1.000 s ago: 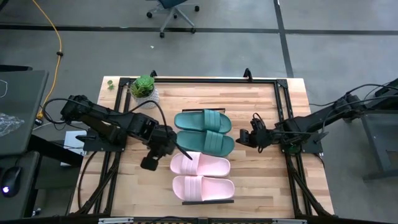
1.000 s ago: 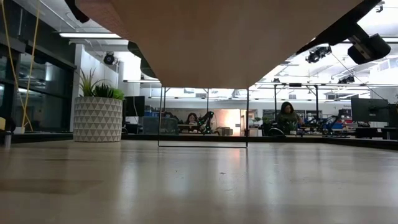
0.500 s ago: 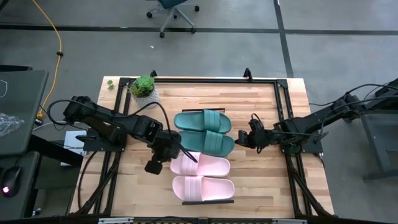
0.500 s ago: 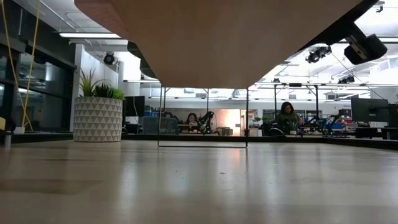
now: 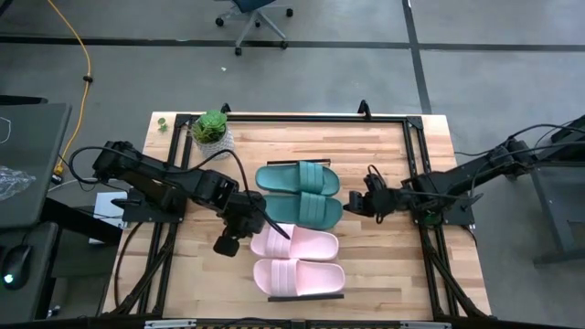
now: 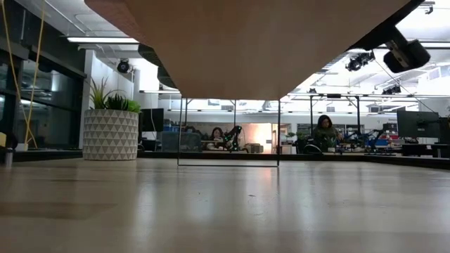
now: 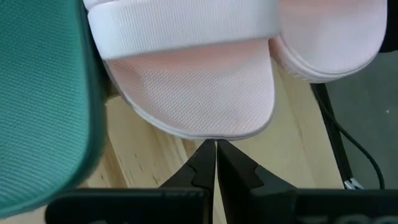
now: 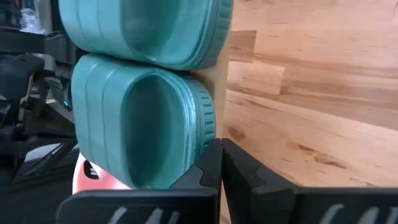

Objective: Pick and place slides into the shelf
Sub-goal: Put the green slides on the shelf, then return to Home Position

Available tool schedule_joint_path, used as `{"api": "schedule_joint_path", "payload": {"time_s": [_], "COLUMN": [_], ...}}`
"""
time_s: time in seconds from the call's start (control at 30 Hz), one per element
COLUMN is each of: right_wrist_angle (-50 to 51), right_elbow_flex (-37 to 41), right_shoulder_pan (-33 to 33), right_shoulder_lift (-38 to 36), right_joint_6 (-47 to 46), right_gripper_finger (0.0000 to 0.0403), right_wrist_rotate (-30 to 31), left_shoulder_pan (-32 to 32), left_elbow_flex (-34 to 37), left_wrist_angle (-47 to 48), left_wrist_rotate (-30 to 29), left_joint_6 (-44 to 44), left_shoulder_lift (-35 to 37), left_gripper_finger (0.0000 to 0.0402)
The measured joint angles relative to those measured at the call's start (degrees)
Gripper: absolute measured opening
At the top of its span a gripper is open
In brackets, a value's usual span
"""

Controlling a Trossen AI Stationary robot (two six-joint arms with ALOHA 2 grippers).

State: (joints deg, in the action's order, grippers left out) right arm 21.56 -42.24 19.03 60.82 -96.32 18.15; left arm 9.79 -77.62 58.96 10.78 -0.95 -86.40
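Two dark teal slides [image 5: 297, 176] [image 5: 306, 210] and two pale pink slides [image 5: 297, 242] [image 5: 300, 276] lie side by side on the shelf [image 5: 306, 296], mid-table. The shelf's underside fills the top of the low view [image 6: 246, 42]. My left gripper [image 5: 262, 225] is shut at the left end of the farther pink slide [image 7: 199, 81]. My right gripper [image 5: 364, 203] is shut just off the right end of the nearer teal slide [image 8: 146, 118]. My left gripper's shut fingertips [image 7: 205, 158] meet the rounded end rim [image 7: 211, 134] of the farther pink slide, coming from the table's left side, slanting down. The slide lies flat on the shelf. My right gripper's shut tips stand beside the teal slide's end rim [image 8: 208, 127]; whether they touch it I cannot tell.
A potted plant [image 5: 212, 132] stands at the table's far left corner and shows in the low view [image 6: 111, 133]. Black frame rails run along the table's left and right sides [image 5: 416, 155]. People sit in the room beyond the table [image 6: 325, 130].
My left gripper has gone toward the table's right and near edges, up to the farther pink slide's left end. My right gripper has crept toward the table's left, closer to the nearer teal slide.
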Motion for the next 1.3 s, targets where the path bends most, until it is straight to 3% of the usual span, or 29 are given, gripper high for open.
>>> {"api": "schedule_joint_path", "payload": {"time_s": [0.37,0.6,0.83,1.0,1.13,1.3], "right_wrist_angle": [-0.1,3.3,4.1,4.1,2.7,-5.2], "right_elbow_flex": [0.0,0.0,0.0,0.0,0.0,0.0], "right_shoulder_pan": [-0.7,0.0,-0.6,-1.1,-1.1,-1.1], "right_shoulder_lift": [0.0,0.0,-1.7,-7.9,-15.2,-23.0], "right_joint_6": [1.7,-0.6,3.2,11.2,20.0,36.3], "right_gripper_finger": [0.0,0.0,0.0,0.0,0.0,0.0], "right_wrist_rotate": [-1.1,-0.1,1.3,4.2,10.6,15.6], "left_shoulder_pan": [0.1,-0.1,0.0,-0.2,-2.6,-6.2], "left_elbow_flex": [0.0,0.0,0.0,0.0,-0.3,-1.1], "left_wrist_angle": [-1.2,2.7,8.0,12.5,12.2,4.4], "left_wrist_rotate": [-2.1,-3.5,-3.1,-4.5,-6.4,-10.7], "left_joint_6": [1.7,0.7,0.7,1.7,0.9,0.9], "left_shoulder_lift": [0.1,0.0,0.0,2.9,7.7,15.3], "left_gripper_finger": [0.0007,0.0007,0.0007,0.0007,0.0007,0.0007]}}
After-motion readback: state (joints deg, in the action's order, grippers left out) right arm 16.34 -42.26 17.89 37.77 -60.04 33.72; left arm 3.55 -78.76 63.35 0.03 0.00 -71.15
